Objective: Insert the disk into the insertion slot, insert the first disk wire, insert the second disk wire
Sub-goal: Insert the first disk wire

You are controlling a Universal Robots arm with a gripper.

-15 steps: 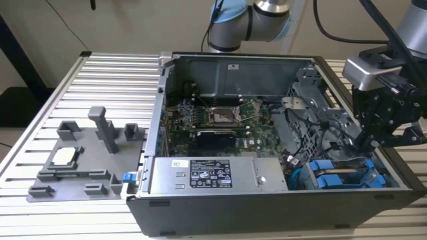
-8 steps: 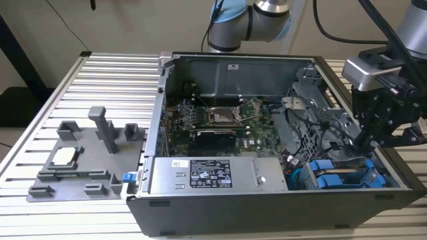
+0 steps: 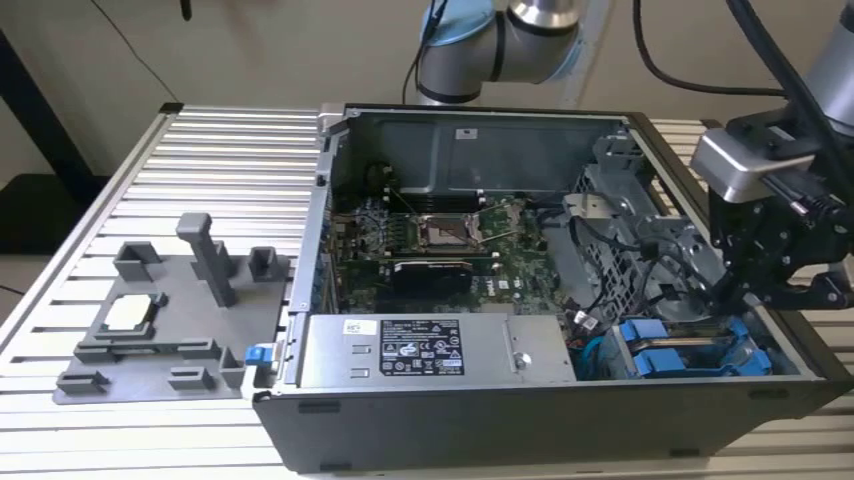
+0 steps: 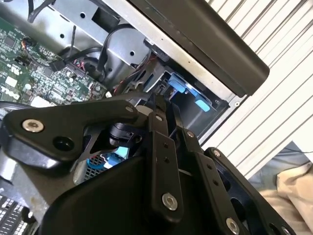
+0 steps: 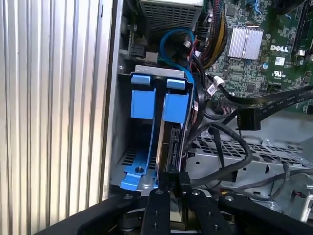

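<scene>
Black gripper point(image 5: 171, 182) clamped on black cable beside near end of silver-grey disk point(image 5: 170, 144) in bright blue plastic carrier. Disk stands edgewise, partly inside grey sheet-metal insertion slot point(image 5: 155, 70), beside other blue carrier point(image 5: 142, 100).

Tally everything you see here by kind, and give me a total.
Case: 1
Power supply: 1
Motherboard: 1
Blue carriers: 2
Disk: 1
Fixture plate: 1
Gripper: 1
Total: 8
</scene>
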